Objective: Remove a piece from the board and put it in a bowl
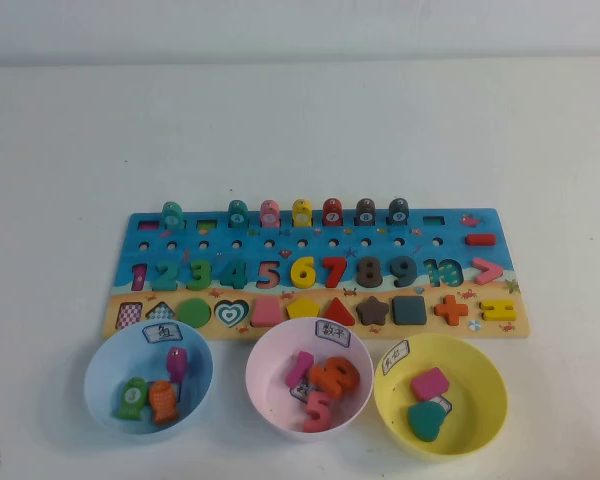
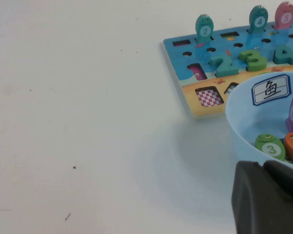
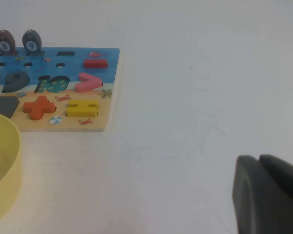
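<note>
The red minus piece [image 1: 479, 239] lies flat in its slot at the far right of the blue board [image 1: 425, 296]. It also shows in the right wrist view [image 3: 95, 63]. The yellow bowl [image 1: 480, 385] stands in front of the board's right end and holds a pink rounded rectangle [image 1: 430, 383] and a teal heart [image 1: 425, 420]. My left gripper [image 2: 263, 165] is shut and empty, low beside the light blue bowl. My right gripper [image 3: 259, 158] is shut and empty over bare table to the right of the board and the yellow bowl [image 3: 5, 161]. Neither gripper is near the piece.
A light blue bowl [image 1: 105, 385] with fish pieces and a pink bowl [image 1: 270, 395] with number pieces stand in front of the board. A pink greater-than sign [image 1: 486, 270], an orange plus [image 1: 451, 309] and a yellow equals sign [image 1: 498, 310] lie near the minus.
</note>
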`<action>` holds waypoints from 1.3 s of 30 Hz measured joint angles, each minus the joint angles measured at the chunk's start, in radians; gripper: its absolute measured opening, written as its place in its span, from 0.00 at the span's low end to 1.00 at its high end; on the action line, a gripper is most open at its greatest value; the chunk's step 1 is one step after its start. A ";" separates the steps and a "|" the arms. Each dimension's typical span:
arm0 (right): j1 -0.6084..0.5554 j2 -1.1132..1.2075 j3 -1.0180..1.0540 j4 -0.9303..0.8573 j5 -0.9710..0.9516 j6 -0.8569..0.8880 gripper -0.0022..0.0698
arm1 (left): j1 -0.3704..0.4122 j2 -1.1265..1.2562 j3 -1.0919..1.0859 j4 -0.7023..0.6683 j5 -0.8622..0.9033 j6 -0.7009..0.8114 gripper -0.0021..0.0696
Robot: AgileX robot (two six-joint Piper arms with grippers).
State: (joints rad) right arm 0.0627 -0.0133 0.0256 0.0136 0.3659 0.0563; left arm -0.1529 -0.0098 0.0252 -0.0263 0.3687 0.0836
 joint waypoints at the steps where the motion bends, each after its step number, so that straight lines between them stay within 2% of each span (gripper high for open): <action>1: 0.000 0.000 0.000 0.000 0.000 0.000 0.01 | 0.000 0.000 0.000 0.000 0.000 0.000 0.02; 10: 0.000 0.000 0.000 0.003 0.000 0.000 0.01 | 0.000 0.000 0.000 0.000 0.000 0.000 0.02; 13: 0.000 0.000 0.000 0.068 0.000 0.000 0.01 | 0.000 0.000 0.000 0.000 0.000 0.000 0.02; 16: 0.000 0.000 0.000 0.263 0.000 0.000 0.01 | 0.000 0.000 0.000 0.000 0.000 0.000 0.02; 22: 0.000 0.000 0.000 0.830 -0.011 0.000 0.01 | 0.000 0.000 0.000 0.000 0.000 0.000 0.02; 25: 0.000 0.000 0.000 1.028 -0.026 0.000 0.01 | 0.000 0.000 0.000 0.000 0.000 0.000 0.02; 36: 0.000 0.000 0.000 1.092 -0.054 0.000 0.01 | 0.000 0.000 0.000 0.000 0.000 0.000 0.02; 39: 0.000 0.000 0.000 1.093 -0.064 -0.049 0.01 | 0.000 0.000 0.000 0.000 0.000 0.000 0.02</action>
State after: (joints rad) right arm 0.0627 -0.0133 0.0256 1.1067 0.3021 0.0070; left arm -0.1529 -0.0098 0.0252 -0.0263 0.3687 0.0836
